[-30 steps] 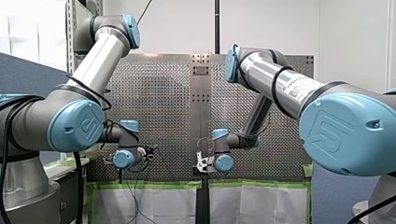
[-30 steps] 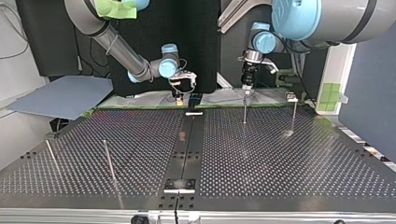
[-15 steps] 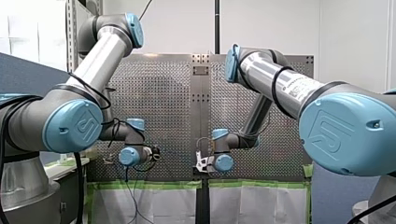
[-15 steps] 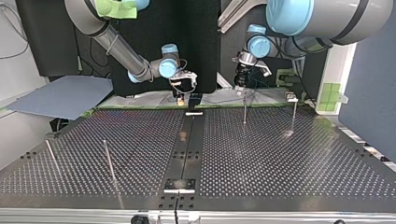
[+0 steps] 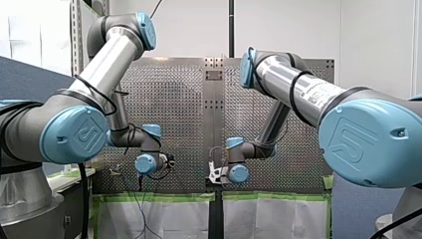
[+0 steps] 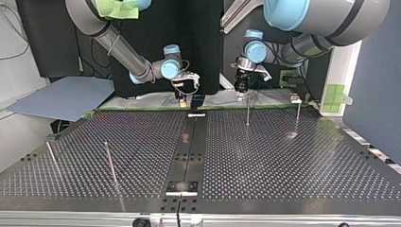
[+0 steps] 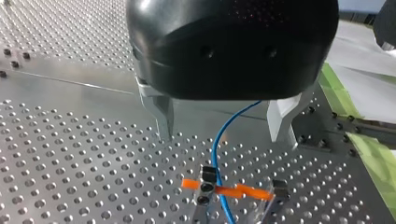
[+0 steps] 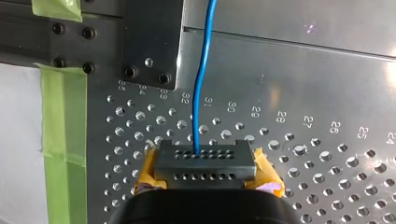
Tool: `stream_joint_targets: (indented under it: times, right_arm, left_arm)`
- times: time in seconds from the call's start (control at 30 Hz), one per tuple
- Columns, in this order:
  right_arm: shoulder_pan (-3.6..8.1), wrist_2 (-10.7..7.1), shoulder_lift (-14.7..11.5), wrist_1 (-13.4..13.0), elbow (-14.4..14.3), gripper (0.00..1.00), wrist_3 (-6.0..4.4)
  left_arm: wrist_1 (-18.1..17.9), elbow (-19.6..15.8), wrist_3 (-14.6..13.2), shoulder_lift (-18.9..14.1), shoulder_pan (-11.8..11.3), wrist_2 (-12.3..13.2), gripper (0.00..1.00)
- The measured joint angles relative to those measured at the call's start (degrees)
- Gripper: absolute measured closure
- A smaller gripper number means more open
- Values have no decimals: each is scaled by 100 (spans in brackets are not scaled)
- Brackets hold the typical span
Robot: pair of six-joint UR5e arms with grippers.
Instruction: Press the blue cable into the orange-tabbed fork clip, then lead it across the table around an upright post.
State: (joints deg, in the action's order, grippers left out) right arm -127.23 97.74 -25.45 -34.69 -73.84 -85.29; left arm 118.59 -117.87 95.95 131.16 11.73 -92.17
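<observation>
In the left wrist view my left gripper [image 7: 224, 137] hangs open over the perforated table, its metal fingers [image 7: 161, 116] on either side of the blue cable [image 7: 215, 144] without touching it. The cable runs down into the orange-tabbed fork clip [image 7: 208, 184] just ahead of the fingers. In the right wrist view my right gripper [image 8: 205, 173], with yellow pads [image 8: 147, 172], is shut on a grey connector block [image 8: 205, 163], and the blue cable [image 8: 203, 84] leaves this block. In the top view my left gripper [image 6: 241, 87] is above the table's far edge, near an upright post [image 6: 248, 111].
A second post [image 6: 298, 116] stands at the top view's right and two more [image 6: 108, 161] near its left front. A smooth metal strip [image 6: 189, 142] divides the table. A blue-grey sheet [image 6: 61, 97] lies off the table at the left. Green tape [image 8: 63, 116] lines the edge.
My left arm has moved its gripper towards the table's middle, leftward in the top view and rightward in the front view. My right arm has stayed still.
</observation>
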Motion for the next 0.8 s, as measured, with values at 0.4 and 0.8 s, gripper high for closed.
stream_joint_targets:
  times: [0.4,0.8]
  right_arm:
    - [-9,1,0,-4,1,100,-6]
    - [-30,0,1,-4,0,100,2]
  left_arm:
    - [367,374,17,76,168,-404,0]
    - [772,1014,-23,649,291,-654,0]
